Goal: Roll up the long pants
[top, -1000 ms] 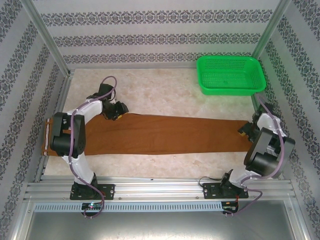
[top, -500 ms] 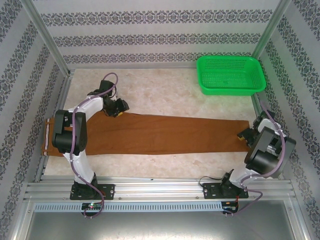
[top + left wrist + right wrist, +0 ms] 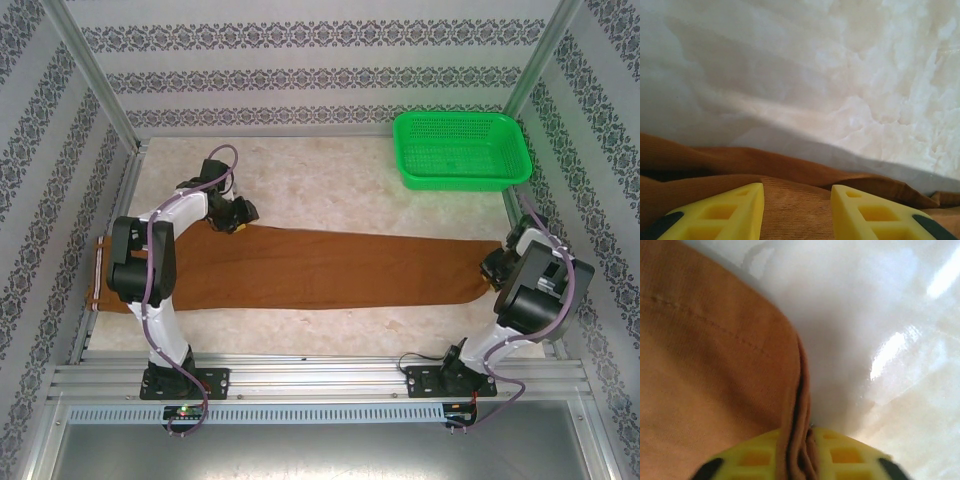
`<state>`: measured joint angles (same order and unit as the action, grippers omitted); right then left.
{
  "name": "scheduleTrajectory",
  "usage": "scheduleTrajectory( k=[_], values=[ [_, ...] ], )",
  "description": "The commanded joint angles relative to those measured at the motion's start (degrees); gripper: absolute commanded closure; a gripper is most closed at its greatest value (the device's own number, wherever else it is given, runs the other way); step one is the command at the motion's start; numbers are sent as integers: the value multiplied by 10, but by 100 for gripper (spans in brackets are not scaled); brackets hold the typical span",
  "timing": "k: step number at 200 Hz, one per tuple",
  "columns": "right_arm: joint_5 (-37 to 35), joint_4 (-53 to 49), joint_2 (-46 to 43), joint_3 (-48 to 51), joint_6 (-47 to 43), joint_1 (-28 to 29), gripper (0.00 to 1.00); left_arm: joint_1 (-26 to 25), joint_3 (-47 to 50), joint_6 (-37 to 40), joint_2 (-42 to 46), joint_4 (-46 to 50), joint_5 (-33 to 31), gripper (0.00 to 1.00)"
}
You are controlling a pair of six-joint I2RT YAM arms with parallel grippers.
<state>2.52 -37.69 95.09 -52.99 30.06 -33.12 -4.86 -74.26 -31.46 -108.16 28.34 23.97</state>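
Seen from above, the long pants lie flat across the marble-patterned table, with the waistband at the left and the leg ends at the right. The right wrist view shows what the top view cannot: the right gripper is clamped tight on the folded hem edge. In the left wrist view, the left gripper stands part-way apart over the cloth's far edge, with no clear hold on it. A green mesh basket stands at the far right corner, its floor visible throughout.
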Motion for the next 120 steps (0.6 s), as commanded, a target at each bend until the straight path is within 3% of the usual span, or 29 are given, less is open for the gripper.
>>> scheduleTrajectory(
  k=[1, 28, 74, 120],
  values=[
    [-16, 32, 24, 15, 7, 1, 100, 4, 1, 18, -6, 23, 8, 60],
    [-25, 52, -24, 25, 20, 2, 100, 4, 2, 14, -6, 15, 19, 60],
    [-92, 15, -37, -54, 31, -25, 100, 2, -4, -16, -12, -1, 40, 61],
    [-90, 13, -56, -80, 41, -70, 100, 3, 4, -10, 13, 14, 5, 61]
  ],
)
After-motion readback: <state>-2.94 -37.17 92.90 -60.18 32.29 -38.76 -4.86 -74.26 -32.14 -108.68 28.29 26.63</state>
